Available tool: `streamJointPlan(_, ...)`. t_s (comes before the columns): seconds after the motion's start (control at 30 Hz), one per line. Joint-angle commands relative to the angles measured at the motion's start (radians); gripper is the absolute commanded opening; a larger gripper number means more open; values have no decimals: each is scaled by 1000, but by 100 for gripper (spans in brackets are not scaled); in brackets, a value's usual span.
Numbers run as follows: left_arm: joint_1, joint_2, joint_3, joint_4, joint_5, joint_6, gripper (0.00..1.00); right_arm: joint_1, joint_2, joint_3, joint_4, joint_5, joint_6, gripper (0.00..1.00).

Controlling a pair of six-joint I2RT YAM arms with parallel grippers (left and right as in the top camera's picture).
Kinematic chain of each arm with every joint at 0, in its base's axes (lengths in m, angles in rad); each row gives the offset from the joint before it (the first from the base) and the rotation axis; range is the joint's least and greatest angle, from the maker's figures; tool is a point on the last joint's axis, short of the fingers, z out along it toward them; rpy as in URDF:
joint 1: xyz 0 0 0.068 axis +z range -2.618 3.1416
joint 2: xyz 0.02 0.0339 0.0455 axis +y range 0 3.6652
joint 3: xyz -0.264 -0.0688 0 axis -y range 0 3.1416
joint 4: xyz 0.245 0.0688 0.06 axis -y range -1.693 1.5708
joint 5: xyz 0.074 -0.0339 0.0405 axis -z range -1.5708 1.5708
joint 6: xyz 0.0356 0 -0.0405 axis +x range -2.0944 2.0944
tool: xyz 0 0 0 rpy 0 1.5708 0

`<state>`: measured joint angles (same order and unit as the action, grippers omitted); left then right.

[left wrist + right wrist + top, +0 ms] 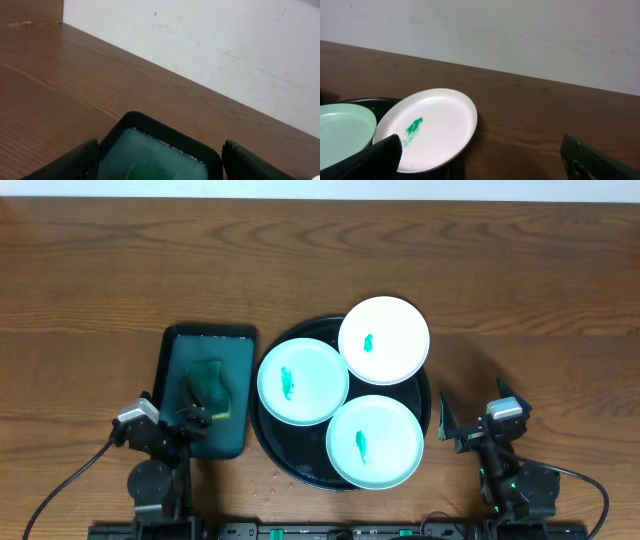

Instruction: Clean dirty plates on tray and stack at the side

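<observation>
Left gripper [188, 418] and right gripper [475, 418] both open and empty, with three smeared plates on the black tray [300, 458].
Left gripper's jaws are spread above the near end of the teal tray [176, 345], where a green sponge [207, 385] lies. Right gripper stands wide open over the table [100, 280], just right of the black tray. On that tray the left mint plate [303, 380], near mint plate [375, 442] and white plate [384, 340] touch one another; the white plate overhangs the far-right rim.
</observation>
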<state>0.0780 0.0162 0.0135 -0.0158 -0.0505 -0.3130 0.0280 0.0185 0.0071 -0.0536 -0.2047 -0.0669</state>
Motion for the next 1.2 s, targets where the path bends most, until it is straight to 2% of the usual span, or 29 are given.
streamJointPlan(0.0, 6, 2, -10, -52, -9, 17, 79, -8, 2, -2, -3, 9, -9, 99)
streamJointPlan(0.6, 6, 2, -10, -40, -57, 11, 79, -8, 2, -2, -3, 9, -9, 99)
streamJointPlan(0.73, 6, 2, 2, -23, 116, -13, 79, -8, 2, -2, -3, 9, -9, 99)
streamJointPlan(0.87, 6, 33, 55, -25, 191, -13, 79, -8, 2, -2, -3, 9, -9, 99)
streamJointPlan(1.03, 6, 182, 196, -43, 193, -13, 79, -8, 2, -2, -3, 9, -9, 99)
streamJointPlan(1.17, 6, 410, 379, -132, 193, -13, 79, -8, 2, -2, -3, 9, -9, 99)
